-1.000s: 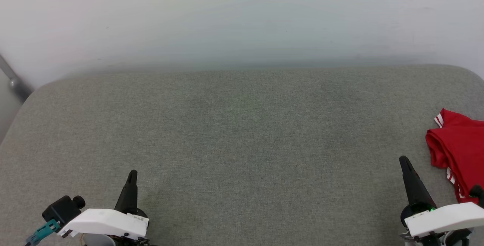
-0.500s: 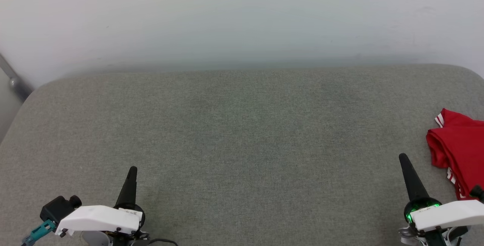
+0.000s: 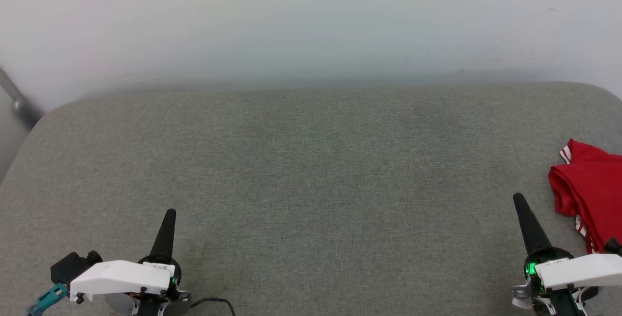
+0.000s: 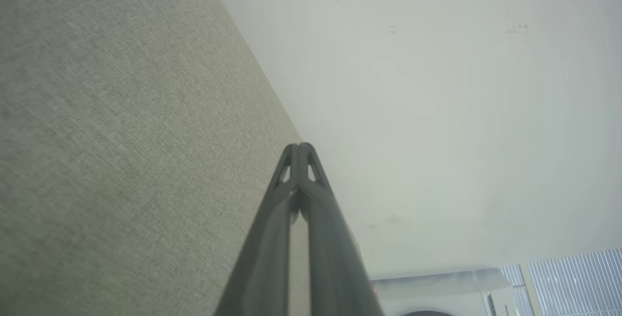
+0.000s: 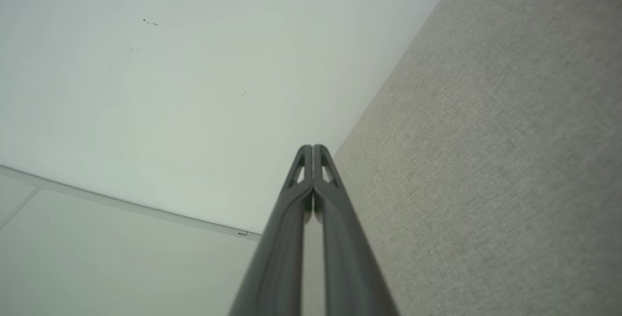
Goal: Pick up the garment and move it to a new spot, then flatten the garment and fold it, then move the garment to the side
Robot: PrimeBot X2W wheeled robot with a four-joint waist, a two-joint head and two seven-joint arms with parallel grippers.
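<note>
Bare indoor test space, lab-like; grey fabric-covered surface (image 3: 311,170) with rounded far corners against a plain white wall (image 3: 311,14); grey metal tube (image 3: 19,104) at far left; slatted blinds (image 4: 573,277) in left wrist view.

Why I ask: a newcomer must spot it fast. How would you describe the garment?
Start at the grey fabric surface below the pale wall and follow it to its right side. There the garment lies folded, just right of the right gripper. Bright red with white stripe trim sets it apart from the grey fabric and dark fingers.
</note>
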